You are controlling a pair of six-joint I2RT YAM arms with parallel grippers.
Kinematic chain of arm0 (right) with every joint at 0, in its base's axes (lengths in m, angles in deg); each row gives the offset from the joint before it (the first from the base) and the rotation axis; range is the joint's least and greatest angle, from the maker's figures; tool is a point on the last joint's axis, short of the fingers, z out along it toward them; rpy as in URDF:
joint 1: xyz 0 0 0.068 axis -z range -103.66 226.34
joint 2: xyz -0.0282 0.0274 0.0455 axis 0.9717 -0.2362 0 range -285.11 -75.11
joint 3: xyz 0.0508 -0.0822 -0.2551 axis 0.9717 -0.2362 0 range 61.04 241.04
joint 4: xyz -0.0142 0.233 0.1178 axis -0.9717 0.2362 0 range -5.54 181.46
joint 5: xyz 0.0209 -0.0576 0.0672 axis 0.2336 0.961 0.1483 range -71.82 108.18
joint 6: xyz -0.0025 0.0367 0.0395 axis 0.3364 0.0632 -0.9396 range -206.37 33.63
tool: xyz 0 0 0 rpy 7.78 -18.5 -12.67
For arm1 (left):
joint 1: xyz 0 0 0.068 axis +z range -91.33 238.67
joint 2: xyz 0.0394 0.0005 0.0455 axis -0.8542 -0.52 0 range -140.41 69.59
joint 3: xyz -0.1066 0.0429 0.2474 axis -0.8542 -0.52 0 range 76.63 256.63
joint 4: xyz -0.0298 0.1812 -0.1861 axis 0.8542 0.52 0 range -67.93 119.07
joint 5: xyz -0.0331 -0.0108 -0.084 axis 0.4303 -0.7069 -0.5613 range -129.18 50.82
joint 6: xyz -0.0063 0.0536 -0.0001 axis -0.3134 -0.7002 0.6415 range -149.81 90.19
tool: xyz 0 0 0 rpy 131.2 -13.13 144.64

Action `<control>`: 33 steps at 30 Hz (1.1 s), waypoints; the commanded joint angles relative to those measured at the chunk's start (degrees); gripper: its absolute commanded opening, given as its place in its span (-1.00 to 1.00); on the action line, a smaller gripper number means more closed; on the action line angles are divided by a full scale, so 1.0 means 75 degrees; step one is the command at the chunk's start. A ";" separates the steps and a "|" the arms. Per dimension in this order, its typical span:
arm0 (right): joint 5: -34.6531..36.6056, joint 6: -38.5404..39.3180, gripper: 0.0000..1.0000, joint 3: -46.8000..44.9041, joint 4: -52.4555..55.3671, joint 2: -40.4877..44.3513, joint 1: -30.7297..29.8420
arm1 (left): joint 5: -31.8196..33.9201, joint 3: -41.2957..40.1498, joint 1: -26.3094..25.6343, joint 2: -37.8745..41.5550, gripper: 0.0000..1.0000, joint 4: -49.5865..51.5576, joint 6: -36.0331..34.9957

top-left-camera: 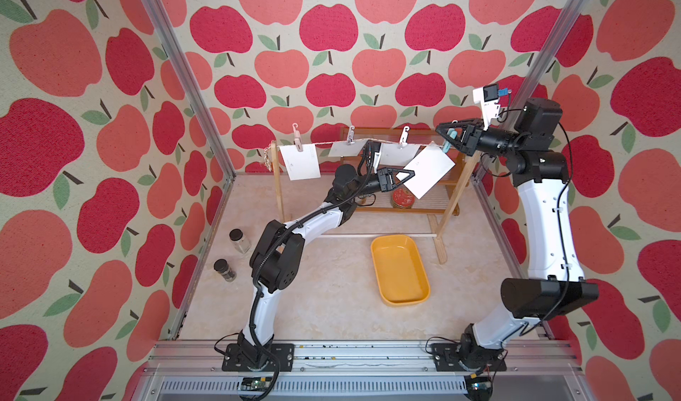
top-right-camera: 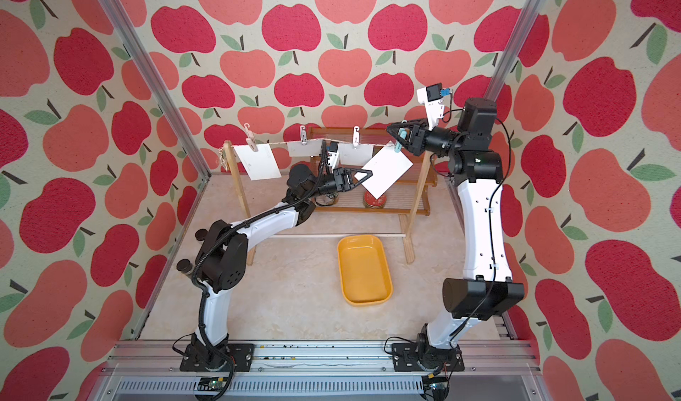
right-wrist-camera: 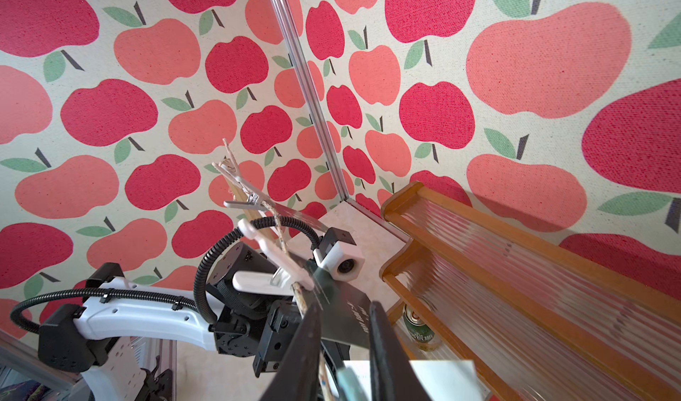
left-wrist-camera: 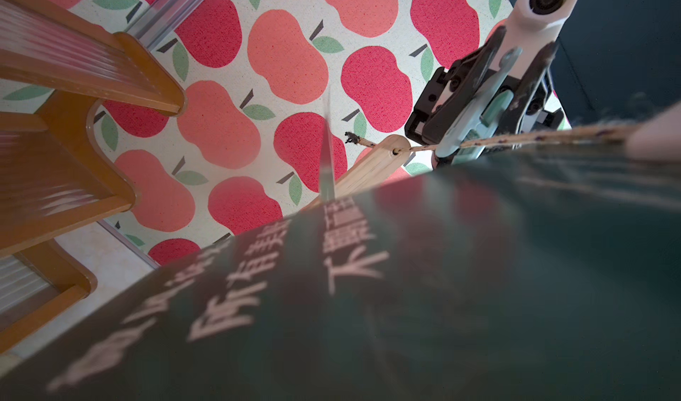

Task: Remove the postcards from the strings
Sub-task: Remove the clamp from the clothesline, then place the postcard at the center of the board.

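The strings (top-left-camera: 368,140) (top-right-camera: 317,141) run between two wooden posts. Three white postcards (top-left-camera: 300,161) (top-right-camera: 258,161) hang from them under pale clothespins. A further postcard (top-left-camera: 429,169) (top-right-camera: 387,169) hangs tilted at the right end. My left gripper (top-left-camera: 405,176) (top-right-camera: 365,176) is shut on that card's lower corner. Its dark green printed face (left-wrist-camera: 405,270) fills the left wrist view and hides those jaws. My right gripper (top-left-camera: 447,134) (top-right-camera: 398,134) (right-wrist-camera: 346,362) is shut on the teal clothespin (top-left-camera: 451,135) (left-wrist-camera: 490,100) (right-wrist-camera: 350,384) that pins this card to the twine.
A yellow tray (top-left-camera: 400,270) lies on the table in front of the rack. Two dark-lidded jars (top-left-camera: 239,240) stand at the left wall. Behind the line a brown wooden shelf (top-left-camera: 447,182) holds a red tin (top-left-camera: 403,198). A white base rod (top-left-camera: 368,235) joins the posts.
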 commanded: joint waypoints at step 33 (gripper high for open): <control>0.1329 -0.0593 -0.57 -0.1008 -0.0895 0.1659 -0.0089 | 0.0357 -0.3125 -0.0172 0.1928 -1.00 0.1914 -0.2137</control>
